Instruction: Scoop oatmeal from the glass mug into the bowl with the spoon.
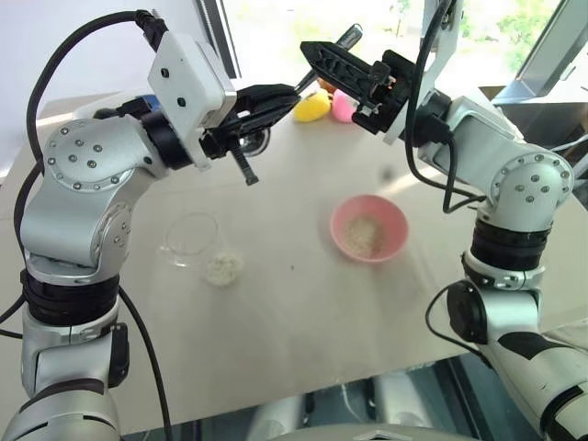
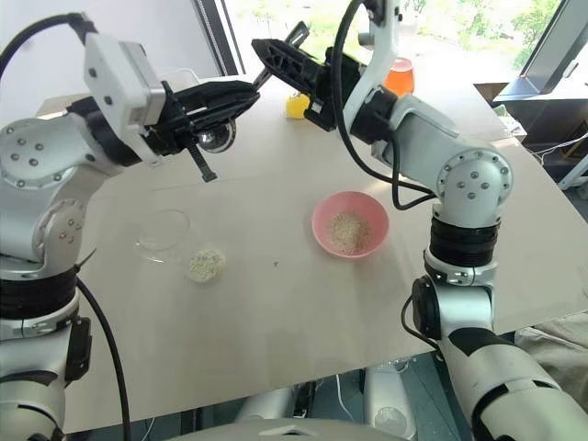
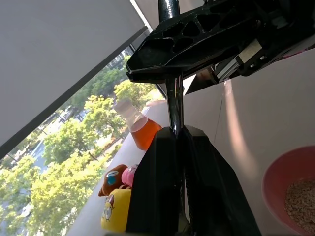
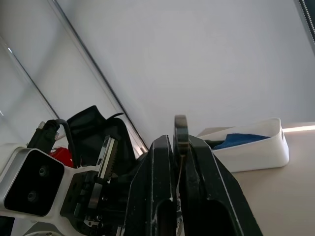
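Both grippers are raised over the back of the table and meet at the spoon (image 1: pixel 347 39), a slim metal handle slanting up past them. My left gripper (image 1: pixel 294 92) is shut on the spoon (image 3: pixel 173 103) lower down. My right gripper (image 1: pixel 309 51) is shut on it just above, crossing the left one's fingertips. On the table below stands the clear glass mug (image 1: pixel 193 236). Inside it a small heap of oatmeal (image 1: pixel 223 267) lies at the bottom. The pink bowl (image 1: pixel 397 231) sits to the right with oatmeal (image 1: pixel 366 236) in it.
A flask of orange liquid (image 2: pixel 398 75) stands at the back of the table, with a yellow toy (image 1: pixel 312 107) and a pink toy (image 1: pixel 343 108) near it. A white tub (image 4: pixel 256 145) holding something blue is at the far left. The table's front edge (image 1: pixel 303 386) is close.
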{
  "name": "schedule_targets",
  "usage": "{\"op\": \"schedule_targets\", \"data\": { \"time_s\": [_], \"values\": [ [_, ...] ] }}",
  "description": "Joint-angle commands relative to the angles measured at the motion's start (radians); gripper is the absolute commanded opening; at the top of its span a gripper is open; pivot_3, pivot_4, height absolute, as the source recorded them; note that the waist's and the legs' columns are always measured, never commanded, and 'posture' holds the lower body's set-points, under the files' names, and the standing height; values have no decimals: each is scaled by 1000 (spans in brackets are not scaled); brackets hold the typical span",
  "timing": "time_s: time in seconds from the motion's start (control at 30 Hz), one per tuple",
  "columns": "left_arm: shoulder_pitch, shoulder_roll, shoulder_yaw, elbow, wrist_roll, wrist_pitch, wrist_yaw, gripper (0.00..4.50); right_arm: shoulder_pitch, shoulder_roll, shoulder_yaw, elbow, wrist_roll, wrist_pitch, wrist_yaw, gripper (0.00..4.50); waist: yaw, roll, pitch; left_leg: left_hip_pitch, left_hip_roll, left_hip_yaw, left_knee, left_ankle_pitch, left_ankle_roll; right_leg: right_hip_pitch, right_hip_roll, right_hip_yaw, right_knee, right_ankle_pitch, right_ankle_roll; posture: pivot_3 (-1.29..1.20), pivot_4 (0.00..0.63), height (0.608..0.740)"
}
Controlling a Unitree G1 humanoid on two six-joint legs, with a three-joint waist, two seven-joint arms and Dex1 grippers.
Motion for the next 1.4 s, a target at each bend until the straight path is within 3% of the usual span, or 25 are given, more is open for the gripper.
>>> {"op": "schedule_targets", "data": {
  "time_s": [0.03, 0.1, 0.2, 0.37, 0.57, 0.67, 0.77, 0.83, 0.93, 1.03, 1.13, 1.4],
  "values": [
    [1, 6, 34, -7, 26, -24, 17, 1431, -26, 4, -10, -25, 22, -29, 22, 0, 0, 0, 0, 0, 0, 0, 0, 0, 0, 0, 0, 0, 0, 0, 0, 0, 150, 740],
    [26, -2, 74, -35, -3, -11, 29, 2367, -29, 7, -11, -20, 15, -36, 18, 0, 0, 0, 0, 0, 0, 0, 0, 0, 0, 0, 0, 0, 0, 0, 0, 0, 150, 740],
    [84, -7, 199, -88, -96, 55, 67, 2367, -28, 5, -21, -16, 3, -50, 3, 0, -11, 0, 0, 0, 0, 0, 0, 0, 0, -1, 0, 1, 0, 0, 0, 0, 150, 740],
    [166, 1, 512, -99, -289, 227, 185, 2367, -22, -11, -35, 5, -37, -88, -7, 0, -25, 1, 0, 0, 0, 1, 1, 0, 0, -1, 0, 1, 2, 0, 0, 0, 150, 740],
    [501, -45, 900, -81, -476, 350, 191, 2367, -25, -23, -39, 61, -97, -123, 19, 0, -28, 3, -2, 3, 0, 1, 0, 0, 0, -1, 1, 1, 4, 0, 0, 0, 150, 740],
    [768, -155, 1017, -118, -569, 372, 134, 2367, -41, -53, -47, 118, -133, -137, 64, 0, -28, 4, -2, 4, 0, 3, -1, 0, 0, -1, 0, 3, 4, 0, 0, 0, 150, 740],
    [1005, -290, 1012, -177, -523, 264, 49, 2367, -67, -104, -70, 197, -158, -145, 127, 0, -20, 3, -2, 4, 0, 4, -1, 0, 0, 0, 0, 3, 2, 0, 0, 0, 150, 740],
    [1097, -357, 1004, -157, -519, 219, 29, 2367, -73, -111, -70, 207, -166, -147, 144, 0, -4, 1, -3, 3, 0, 3, -1, 0, 0, 0, 0, 2, 2, 0, 0, 0, 150, 740],
    [1200, -453, 925, -87, -383, 34, -43, 2367, -80, -117, -79, 215, -169, -143, 153, 0, 8, 7, -4, 5, 1, 4, -1, 0, 0, 0, -1, 3, 2, 0, -1, 0, 150, 740],
    [1197, -497, 805, -37, -169, -243, -73, 2367, -83, -128, -83, 215, -172, -127, 154, 0, 19, 7, -4, 5, 1, 4, -2, 0, 0, 1, -2, 4, 2, 0, -1, 0, 150, 740],
    [1166, -518, 729, 24, -66, -432, -83, 2367, -82, -128, -87, 210, -168, -116, 145, 0, 28, 5, -5, 5, 0, 5, -2, 0, 0, 1, -5, 3, 2, 1, -2, 0, 150, 740],
    [1088, -493, 549, 136, 76, -633, -34, 2367, 21, -184, -141, 116, -11, 63, 79, 0, 32, 5, -5, 3, 0, 2, -2, 0, 1, 1, -5, 1, -2, 1, -2, 0, 150, 740]
  ]
}}
